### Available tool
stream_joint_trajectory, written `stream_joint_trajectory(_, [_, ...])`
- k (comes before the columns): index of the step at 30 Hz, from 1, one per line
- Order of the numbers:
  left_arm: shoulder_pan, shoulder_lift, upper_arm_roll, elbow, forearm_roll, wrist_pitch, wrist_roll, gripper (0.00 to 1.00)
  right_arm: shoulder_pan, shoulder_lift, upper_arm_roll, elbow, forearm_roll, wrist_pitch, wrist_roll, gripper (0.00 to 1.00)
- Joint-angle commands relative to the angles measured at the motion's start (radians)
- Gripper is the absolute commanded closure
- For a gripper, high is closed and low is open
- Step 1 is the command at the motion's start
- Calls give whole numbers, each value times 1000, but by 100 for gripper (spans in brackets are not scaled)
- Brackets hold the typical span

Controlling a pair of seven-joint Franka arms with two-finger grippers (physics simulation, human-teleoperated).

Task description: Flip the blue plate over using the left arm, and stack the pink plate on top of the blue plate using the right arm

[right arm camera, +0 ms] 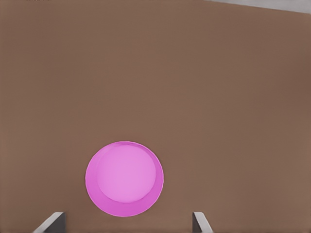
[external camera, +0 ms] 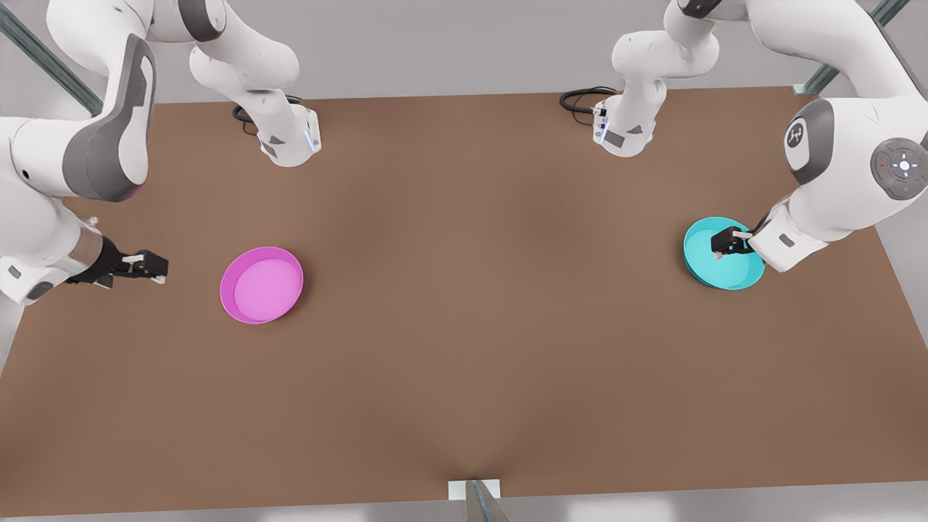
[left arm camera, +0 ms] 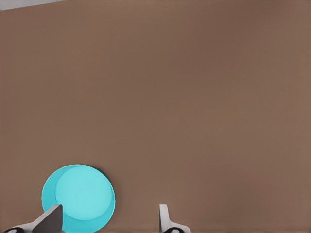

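The blue plate (external camera: 725, 274) lies rim up on the brown table at the front view's right, and it is also seen in the left wrist view (left arm camera: 80, 196). My left gripper (external camera: 728, 241) hovers over the plate's near-arm edge, open, with its fingers (left arm camera: 51, 219) wide apart and nothing between them. The pink plate (external camera: 261, 284) lies rim up at the front view's left, and the right wrist view looks at it (right arm camera: 125, 178). My right gripper (external camera: 156, 266) hangs open a short way to the left of that plate, apart from it.
The brown table (external camera: 464, 348) stretches wide between the two plates. Black cables (external camera: 580, 98) coil beside the arm bases at the back edge. A small white bracket (external camera: 475, 491) sticks up at the middle of the front edge.
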Motion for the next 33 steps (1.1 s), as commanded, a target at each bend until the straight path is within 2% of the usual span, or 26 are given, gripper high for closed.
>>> stream_joint_trajectory(1, [-2,1,0,0,1,-1,1,0,0,0,0,0,0,0,0,0])
stream_joint_trajectory(3, [5,21,23,-3,-24,-7,6,0,-4,3,-3,20,0,0,2,0])
stream_joint_trajectory(5, [9,28,231,-100,-281,-4,167,0,-4,8,-3,20,0,0,0,0])
stream_joint_trajectory(6, [9,38,310,-147,-340,2,267,0,-4,9,-3,21,0,2,0,0])
stream_joint_trajectory(8, [14,97,435,-198,-418,1,478,0,-3,11,-3,20,2,2,0,0])
stream_joint_trajectory(10, [38,175,514,-229,-507,2,639,0,-3,15,-3,21,9,-3,-2,0])
stream_joint_trajectory(14, [147,233,517,-360,-570,104,911,0,-1,15,-2,18,12,-9,-3,0])
stream_joint_trajectory(18, [253,331,517,-367,-613,142,1095,0,-4,43,-6,61,43,2,0,0])
stream_joint_trajectory(21, [264,351,518,-367,-613,185,1126,0,-6,43,-11,60,49,2,3,0])
stream_joint_trajectory(27, [268,380,531,-425,-607,398,1175,0,-4,44,-11,61,54,15,2,0])
stream_joint_trajectory(33, [268,423,548,-442,-605,403,1175,0,-4,43,-11,64,52,17,0,0])
